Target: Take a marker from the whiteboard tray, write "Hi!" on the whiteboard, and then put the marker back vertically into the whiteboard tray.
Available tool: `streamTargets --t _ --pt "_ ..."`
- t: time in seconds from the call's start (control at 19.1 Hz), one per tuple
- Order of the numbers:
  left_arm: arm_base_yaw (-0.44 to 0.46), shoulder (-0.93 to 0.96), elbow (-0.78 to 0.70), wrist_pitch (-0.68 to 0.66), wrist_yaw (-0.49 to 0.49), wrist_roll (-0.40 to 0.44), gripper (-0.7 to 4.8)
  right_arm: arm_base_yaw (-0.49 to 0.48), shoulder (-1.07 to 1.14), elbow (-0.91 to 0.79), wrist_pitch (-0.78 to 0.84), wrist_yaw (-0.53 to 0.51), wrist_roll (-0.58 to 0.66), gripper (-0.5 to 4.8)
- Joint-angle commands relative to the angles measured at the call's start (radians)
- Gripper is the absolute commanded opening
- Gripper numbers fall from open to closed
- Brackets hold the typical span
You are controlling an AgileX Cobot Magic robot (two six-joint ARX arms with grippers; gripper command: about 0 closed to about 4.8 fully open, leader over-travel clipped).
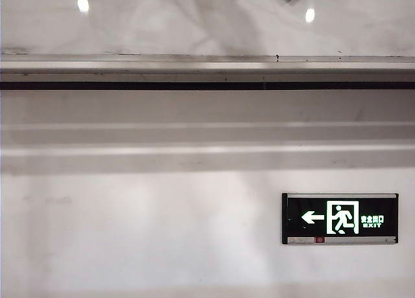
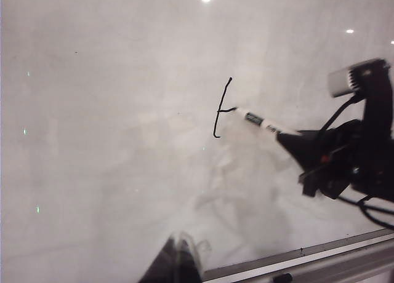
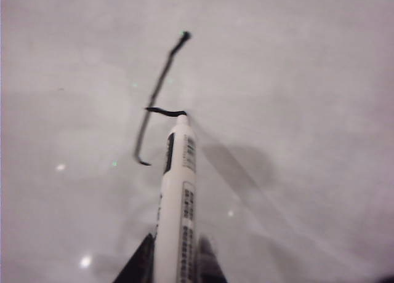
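- Right gripper (image 3: 175,267) closed on the marker (image 3: 178,191), holding it by the barrel's back end; also seen from the side (image 2: 308,149) in the left wrist view.
- Marker tip touches the whiteboard (image 2: 111,111) at the end of a short cross-stroke (image 3: 165,111).
- Cross-stroke branches off a long, slightly slanted black stroke (image 3: 157,92).
- Left gripper (image 2: 178,261): only dark, blurred fingertips visible near the board; jaws shut, empty.
- Tray (image 1: 207,74) runs below the board; exit sign (image 1: 340,218) on the wall under it.
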Motion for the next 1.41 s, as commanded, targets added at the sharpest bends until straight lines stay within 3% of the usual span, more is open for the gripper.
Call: streamTargets --t 0.05,0.42,0.73,1.41 --pt "0.000 -0.002 0.004 0.009 0.004 0.001 -0.06 -0.010 -0.013 0.003 0.014 0.090 -0.019 -0.02" --pt "0.000 -0.002 0.004 0.009 0.004 0.001 -0.06 -0.006 -0.051 0.003 0.010 0.095 -0.048 -0.02" --pt "0.000 -0.002 0.004 0.002 0.004 0.000 -0.06 -0.034 -0.068 0.003 0.082 -0.065 -0.071 -0.02" --pt "0.000 -0.002 0.004 0.002 0.004 0.000 -0.06 -0.071 -0.062 0.001 0.043 -0.110 -0.074 -0.02"
